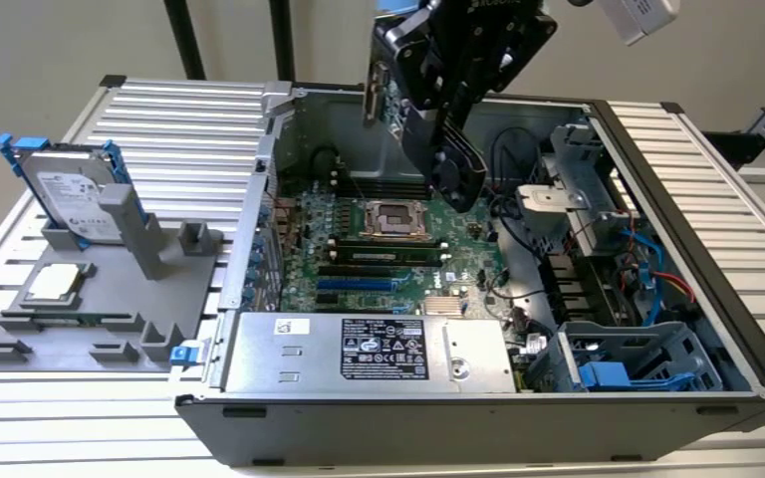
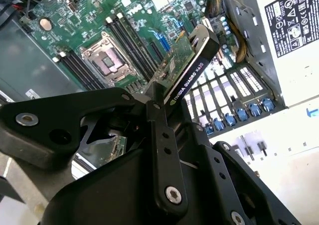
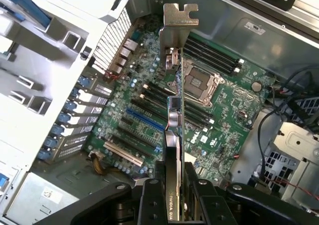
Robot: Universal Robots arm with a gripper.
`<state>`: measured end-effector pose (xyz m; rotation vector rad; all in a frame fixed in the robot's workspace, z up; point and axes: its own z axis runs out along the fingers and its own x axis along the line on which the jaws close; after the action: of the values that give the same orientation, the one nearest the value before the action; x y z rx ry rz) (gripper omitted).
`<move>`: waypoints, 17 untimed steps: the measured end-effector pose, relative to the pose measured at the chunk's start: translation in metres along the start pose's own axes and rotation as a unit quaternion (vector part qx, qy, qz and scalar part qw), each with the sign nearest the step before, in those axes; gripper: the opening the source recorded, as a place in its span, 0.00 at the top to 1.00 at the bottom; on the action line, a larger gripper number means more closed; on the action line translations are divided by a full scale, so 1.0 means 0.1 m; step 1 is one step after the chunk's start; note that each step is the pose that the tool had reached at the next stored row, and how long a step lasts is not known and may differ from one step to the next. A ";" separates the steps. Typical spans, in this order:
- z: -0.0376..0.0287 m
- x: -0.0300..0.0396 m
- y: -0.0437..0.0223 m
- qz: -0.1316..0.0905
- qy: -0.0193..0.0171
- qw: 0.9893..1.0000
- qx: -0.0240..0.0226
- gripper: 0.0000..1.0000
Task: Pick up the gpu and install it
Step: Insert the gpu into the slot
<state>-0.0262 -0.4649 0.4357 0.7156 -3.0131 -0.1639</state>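
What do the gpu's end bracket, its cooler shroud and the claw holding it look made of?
On the gpu, the end bracket looks like bare sheet metal, silvery with a dull sheen. Its cooler shroud seems black plastic, smooth and satin. The claw gripping it is matte black with screw heads; metal or plastic, unclear.

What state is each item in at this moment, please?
Computer case: open, insides exposed.
gpu: clamped in the hand, hanging over the motherboard, not seated.
CPU socket: appears empty.
Hard drive: upright in the grey stand.
CPU chip: lying flat on the stand.
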 end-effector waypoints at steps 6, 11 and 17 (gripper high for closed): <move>0.000 0.000 0.000 -0.017 0.002 1.000 0.000 1.00; 0.000 0.000 0.000 -0.032 0.004 0.999 0.001 1.00; 0.000 0.000 0.000 -0.049 0.006 0.999 0.001 1.00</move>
<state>-0.0262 -0.4649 0.4357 0.8634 -2.9689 -0.1602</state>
